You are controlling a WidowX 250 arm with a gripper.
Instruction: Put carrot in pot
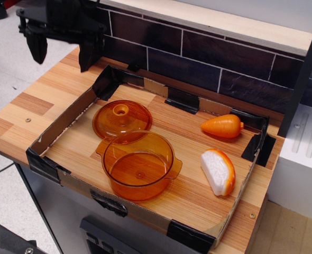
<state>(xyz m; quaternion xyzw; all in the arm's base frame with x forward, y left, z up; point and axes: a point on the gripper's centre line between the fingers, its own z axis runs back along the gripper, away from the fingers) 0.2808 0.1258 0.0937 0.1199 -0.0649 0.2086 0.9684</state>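
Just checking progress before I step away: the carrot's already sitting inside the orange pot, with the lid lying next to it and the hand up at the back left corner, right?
Not quite. The carrot is not in the pot; it lies on the tray floor near the back right corner, and the pot is empty. The observation image shows this. The rest holds: the lid lies beside the pot, and the hand is up at the back left.
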